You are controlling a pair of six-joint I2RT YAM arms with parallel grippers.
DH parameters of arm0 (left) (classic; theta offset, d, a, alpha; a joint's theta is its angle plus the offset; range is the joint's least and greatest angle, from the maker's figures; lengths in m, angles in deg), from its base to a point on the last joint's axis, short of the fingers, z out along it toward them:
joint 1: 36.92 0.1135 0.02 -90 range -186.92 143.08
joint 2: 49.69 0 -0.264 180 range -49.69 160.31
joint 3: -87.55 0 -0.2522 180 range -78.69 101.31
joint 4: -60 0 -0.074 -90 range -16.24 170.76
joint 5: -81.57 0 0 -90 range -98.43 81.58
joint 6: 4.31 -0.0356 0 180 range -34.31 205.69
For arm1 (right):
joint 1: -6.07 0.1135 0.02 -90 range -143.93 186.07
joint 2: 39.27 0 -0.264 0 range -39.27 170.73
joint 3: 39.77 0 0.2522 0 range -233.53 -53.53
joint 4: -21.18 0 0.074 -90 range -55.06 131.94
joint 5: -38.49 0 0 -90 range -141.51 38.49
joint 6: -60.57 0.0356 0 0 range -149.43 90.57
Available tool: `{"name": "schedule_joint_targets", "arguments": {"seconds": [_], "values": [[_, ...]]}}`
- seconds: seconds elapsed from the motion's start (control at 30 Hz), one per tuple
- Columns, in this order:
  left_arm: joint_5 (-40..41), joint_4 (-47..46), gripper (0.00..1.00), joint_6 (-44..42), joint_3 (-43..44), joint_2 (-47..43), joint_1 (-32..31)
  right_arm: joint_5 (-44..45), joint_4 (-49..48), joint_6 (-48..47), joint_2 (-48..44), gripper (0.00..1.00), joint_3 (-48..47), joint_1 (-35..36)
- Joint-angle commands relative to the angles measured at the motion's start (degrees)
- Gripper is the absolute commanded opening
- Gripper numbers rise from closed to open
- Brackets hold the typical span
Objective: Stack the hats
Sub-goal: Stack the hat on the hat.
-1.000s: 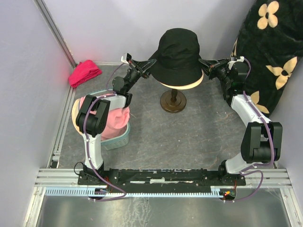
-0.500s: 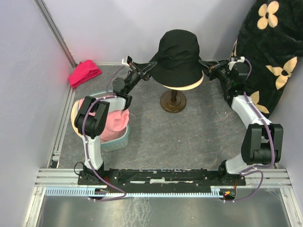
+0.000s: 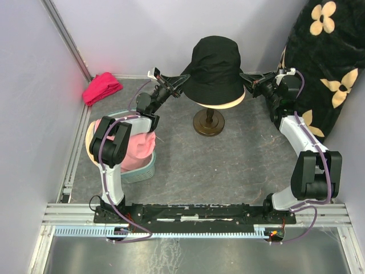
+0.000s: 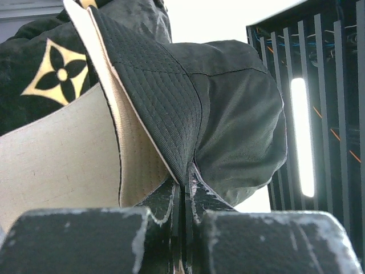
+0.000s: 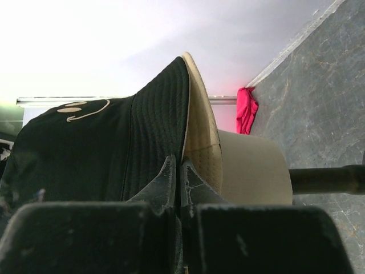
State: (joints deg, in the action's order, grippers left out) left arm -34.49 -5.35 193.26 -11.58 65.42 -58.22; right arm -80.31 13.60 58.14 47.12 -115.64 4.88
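A black bucket hat [image 3: 215, 65] sits on top of the mannequin head, with a cream rim [image 3: 219, 103] showing beneath it. My left gripper [image 3: 181, 78] is shut on the hat's left brim and my right gripper [image 3: 246, 77] is shut on its right brim. In the left wrist view the black brim [image 4: 165, 97] runs down into the shut left gripper [image 4: 185, 177], with beige fabric [image 4: 51, 154] beside it. In the right wrist view the right gripper [image 5: 178, 165] pinches the edge of the black brim [image 5: 154, 131], next to a beige brim [image 5: 202, 131]. A pink hat [image 3: 140, 145] lies in a basket.
The teal basket [image 3: 140, 170] stands at the left under my left arm. The mannequin's dark round stand [image 3: 208, 121] is at centre back. A magenta-red cloth bundle [image 3: 101, 87] lies in the back left corner. A black flowered cushion [image 3: 328, 63] leans at the right wall.
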Motion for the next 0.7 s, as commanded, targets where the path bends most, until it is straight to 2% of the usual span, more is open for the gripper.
{"name": "schedule_joint_targets", "arguments": {"seconds": [0.0,0.13,0.27,0.47,0.67], "values": [[-3.1,5.6,0.03,-2.3,0.7,3.2,0.5,1.0,6.2,-3.0,-0.3,0.02,0.4,-0.9],[-4.4,5.1,0.20,-1.4,3.0,3.5,0.5,1.3,5.3,-2.5,-1.0,0.07,-0.4,-0.9],[-4.3,5.2,0.42,-1.4,2.8,2.6,0.5,0.9,4.2,-2.2,-1.5,0.22,-0.9,-0.9],[-3.3,6.4,0.48,-2.3,0.9,0.6,0.5,0.1,4.8,-2.9,-2.7,0.40,-2.0,-0.9],[-2.2,11.0,0.52,-4.9,-0.7,-2.6,0.8,0.5,9.4,-6.3,-4.8,0.47,-2.6,-1.0]]}}
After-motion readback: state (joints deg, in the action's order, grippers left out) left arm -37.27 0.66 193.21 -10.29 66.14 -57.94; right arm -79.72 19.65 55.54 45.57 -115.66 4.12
